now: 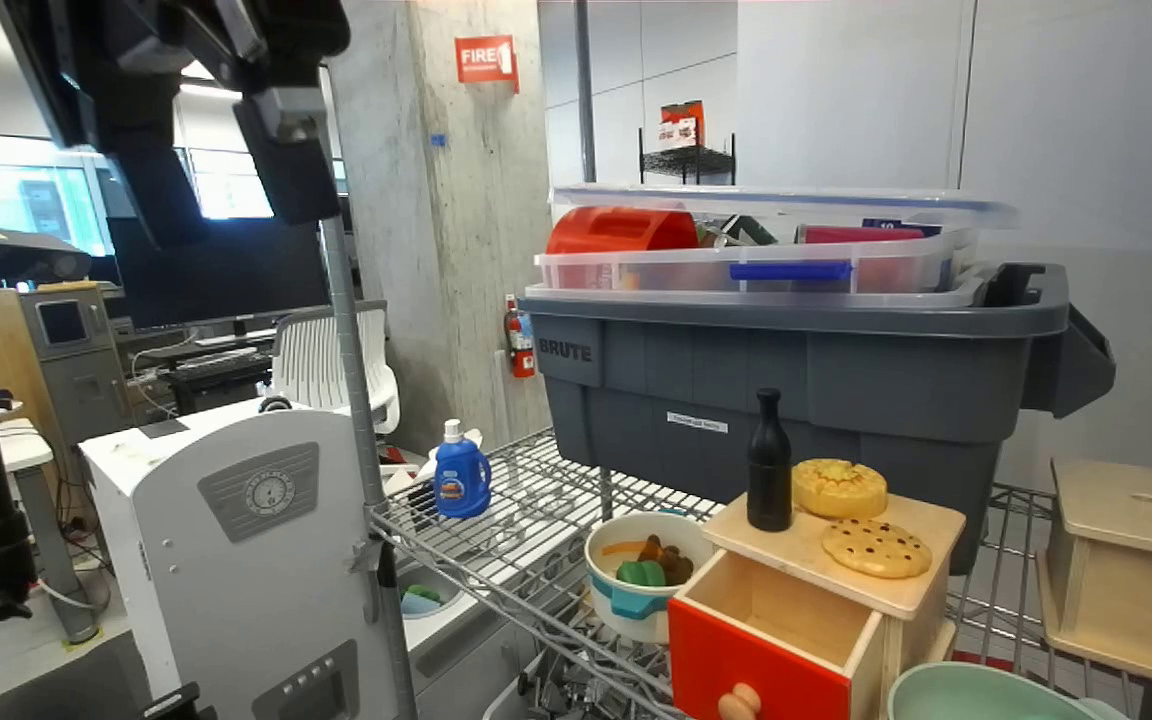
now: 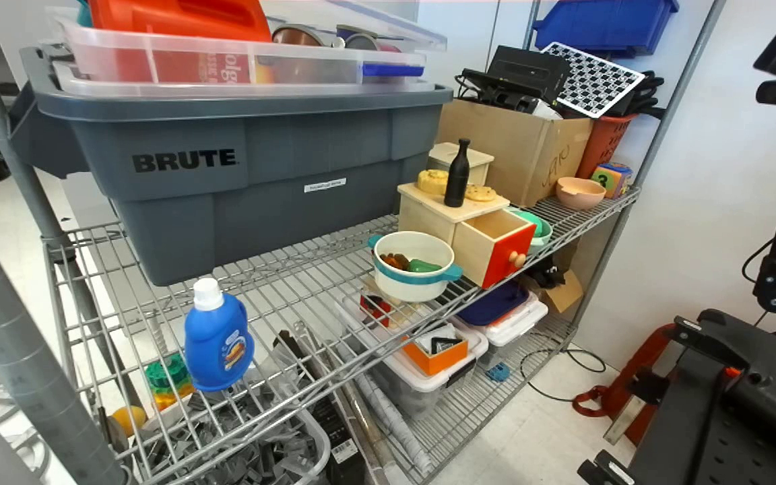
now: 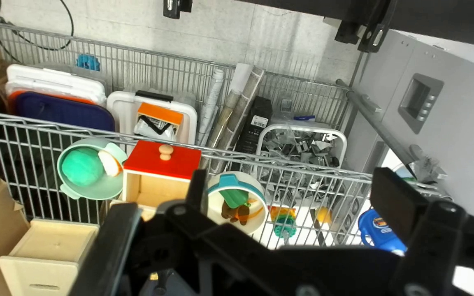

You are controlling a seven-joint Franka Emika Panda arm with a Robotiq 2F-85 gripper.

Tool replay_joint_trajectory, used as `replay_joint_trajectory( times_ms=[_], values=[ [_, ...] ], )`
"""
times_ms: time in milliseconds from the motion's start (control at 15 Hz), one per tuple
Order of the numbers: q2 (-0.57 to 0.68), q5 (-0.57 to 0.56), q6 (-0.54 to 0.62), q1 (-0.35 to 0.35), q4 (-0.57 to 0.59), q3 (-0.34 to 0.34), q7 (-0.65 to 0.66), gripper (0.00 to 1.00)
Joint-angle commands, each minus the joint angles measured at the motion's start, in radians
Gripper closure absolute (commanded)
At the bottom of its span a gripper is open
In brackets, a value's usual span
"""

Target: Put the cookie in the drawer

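Observation:
The cookie [image 1: 876, 548], a flat tan disc with dark spots, lies on top of the pale wooden box [image 1: 921, 522]. It also shows in an exterior view [image 2: 480, 193], partly behind the black bottle. The wrist view does not show it. The drawer [image 1: 756, 655] with its red front and round knob is pulled open and looks empty inside. It also shows in an exterior view [image 2: 509, 252] and in the wrist view [image 3: 163, 162]. My gripper [image 1: 231, 190] is open and empty, high up and apart from the box. In the wrist view its fingers [image 3: 292, 187] are spread wide.
A black bottle [image 1: 769, 470] and a yellow ring-shaped piece [image 1: 839, 487] stand beside the cookie. A cream pot [image 2: 408, 289] with toys stands beside the drawer. A grey tote [image 1: 776, 370] is behind. A blue jug [image 2: 218, 340] and green bowl [image 1: 976, 690] are on the shelf.

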Motion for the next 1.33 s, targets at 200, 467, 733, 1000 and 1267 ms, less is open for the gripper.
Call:
replay_joint_trajectory(
  times_ms=[200,467,733,1000,1267],
  values=[
    [0.127,0.003,-0.036,-0.016,0.118,-0.037,-0.009,0.0],
    [0.218,0.001,-0.069,-0.035,0.215,-0.051,-0.008,0.0],
    [0.324,0.009,-0.101,-0.062,0.325,-0.074,-0.017,0.0],
    [0.421,0.029,-0.121,-0.082,0.42,-0.094,-0.033,0.0],
    [0.505,0.041,-0.137,-0.108,0.51,-0.111,-0.049,0.0]
  ],
)
